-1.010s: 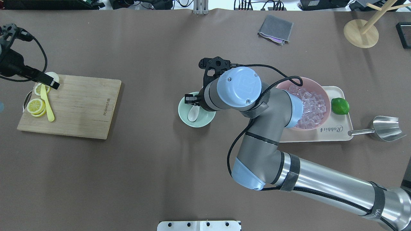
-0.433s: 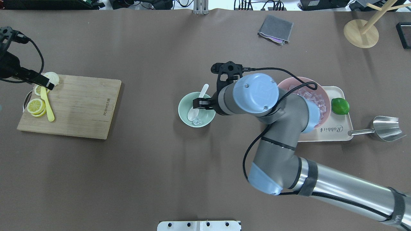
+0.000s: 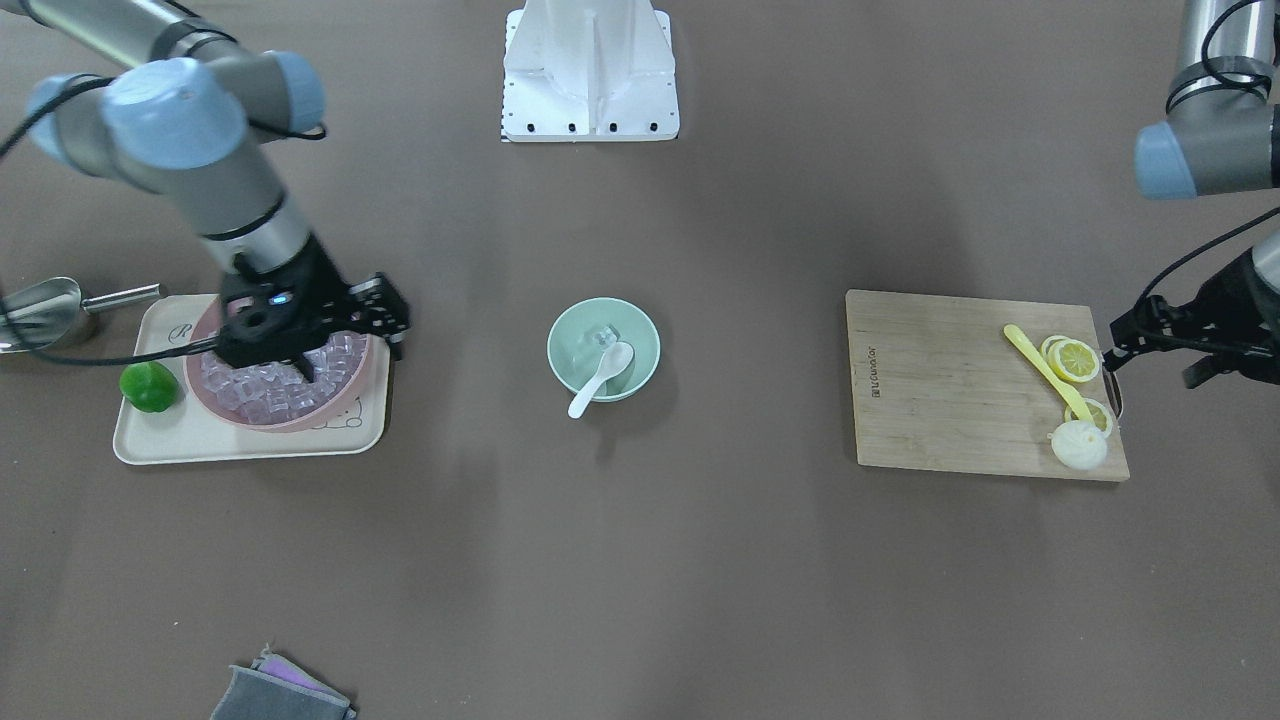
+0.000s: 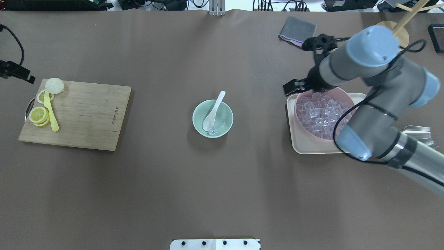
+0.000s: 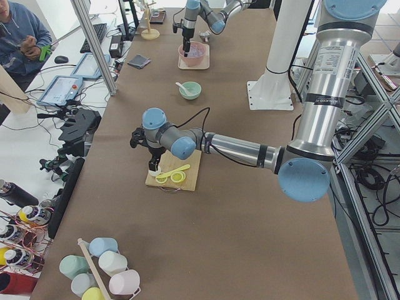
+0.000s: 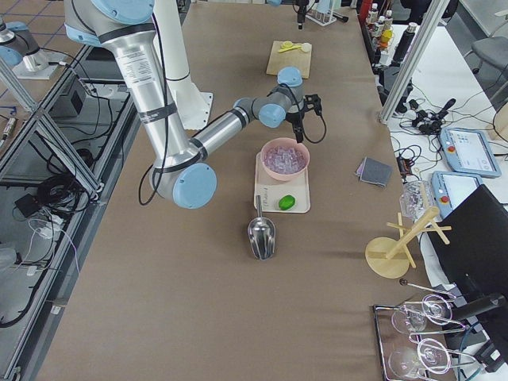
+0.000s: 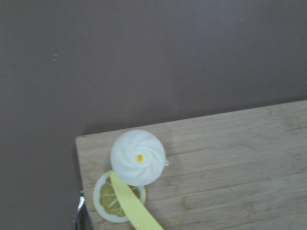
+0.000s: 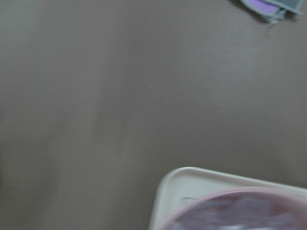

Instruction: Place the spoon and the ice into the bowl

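The mint-green bowl (image 4: 222, 126) (image 3: 570, 335) stands at the table's middle. The white spoon (image 4: 213, 110) (image 3: 598, 381) lies in it with its handle over the far rim. One clear ice cube (image 4: 212, 131) (image 3: 603, 337) lies in the bowl by the scoop. My right gripper (image 4: 294, 86) (image 3: 300, 362) is empty and looks open, over the far-left rim of the pink bowl (image 4: 341, 91) that is full of ice cubes (image 4: 321, 113). My left gripper (image 3: 1150, 345) (image 4: 19, 73) hovers off the cutting board's far left corner; I cannot tell how its jaws stand.
The pink bowl sits on a cream tray (image 4: 305, 147) with a lime (image 3: 148, 388); a metal scoop (image 3: 40, 308) lies beside it. A cutting board (image 4: 86, 114) holds lemon slices, a yellow utensil (image 4: 51, 116) and a white lemon end. A grey cloth (image 4: 297, 31) lies far back.
My right gripper let go of the spoon in the mint-green bowl and swung right to the pink bowl. My left gripper drew back left off the cutting board.
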### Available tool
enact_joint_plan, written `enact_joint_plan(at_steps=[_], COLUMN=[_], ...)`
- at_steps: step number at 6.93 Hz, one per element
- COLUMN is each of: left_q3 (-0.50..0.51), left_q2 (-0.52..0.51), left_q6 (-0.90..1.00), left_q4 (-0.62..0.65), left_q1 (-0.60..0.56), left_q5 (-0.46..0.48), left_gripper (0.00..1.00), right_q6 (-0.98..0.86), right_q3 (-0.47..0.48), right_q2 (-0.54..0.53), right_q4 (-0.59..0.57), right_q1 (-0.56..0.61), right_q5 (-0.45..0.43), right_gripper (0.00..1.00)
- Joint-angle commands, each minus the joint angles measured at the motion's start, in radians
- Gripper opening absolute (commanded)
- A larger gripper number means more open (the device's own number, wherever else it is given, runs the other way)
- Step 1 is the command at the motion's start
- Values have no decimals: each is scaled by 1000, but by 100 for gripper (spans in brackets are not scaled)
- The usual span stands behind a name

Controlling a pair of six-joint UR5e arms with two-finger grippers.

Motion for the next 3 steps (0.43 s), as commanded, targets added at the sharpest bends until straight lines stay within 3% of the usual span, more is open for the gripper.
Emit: enact_joint_plan(at_steps=[1,3], left_q3=[12,7], left_q2=[21,24], left_q6=[116,132], left_q4=[65,85], left_q1=[-89,-127], left_q5=[1,-10], left_gripper=[98,98], right_q6=[-443,-706], right_q3=[-75,-162], right_q2=[-106,-130], right_q4=[-124,-214], right_q1=[310,439], right_q5=[199,209], right_gripper=[100,100])
